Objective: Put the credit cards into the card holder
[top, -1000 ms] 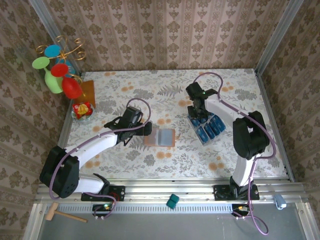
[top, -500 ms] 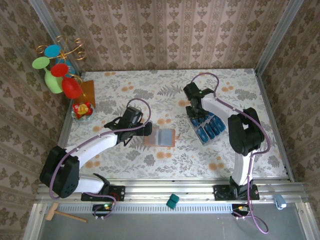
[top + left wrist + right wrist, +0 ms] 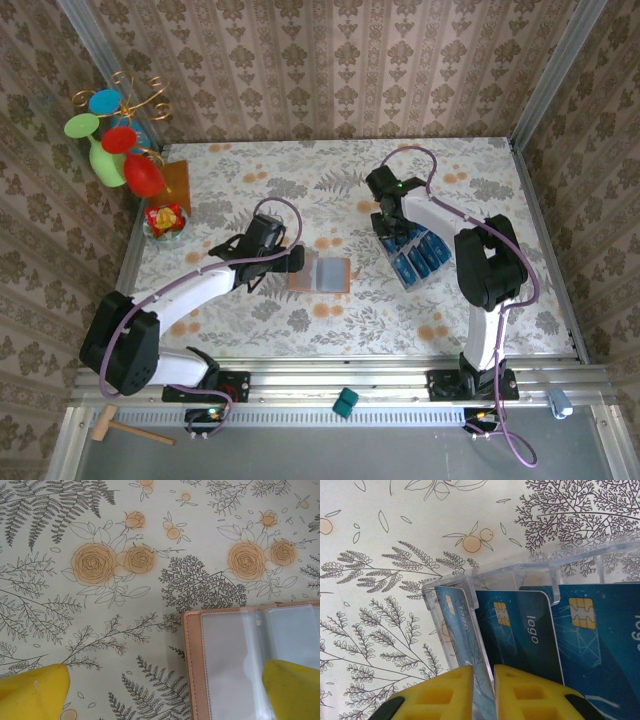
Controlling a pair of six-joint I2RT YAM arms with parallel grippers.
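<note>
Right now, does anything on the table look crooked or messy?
Just one thing: the end blue card in the clear tray stands tipped up on its edge, while its neighbours lie flatter. The right gripper has a finger on each side of it. Nothing looks spilled or broken.

Pinkish-brown card holder (image 3: 322,274), open and flat, clear sleeves facing up. Right of card holder, apart from it: glossy blue chipped credit cards (image 3: 416,256), packed in rows.

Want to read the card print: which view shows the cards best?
Right wrist: the cards are close up, chips and "logo" print legible, standing in the tray. Top external shows them as small blue strips.
</note>
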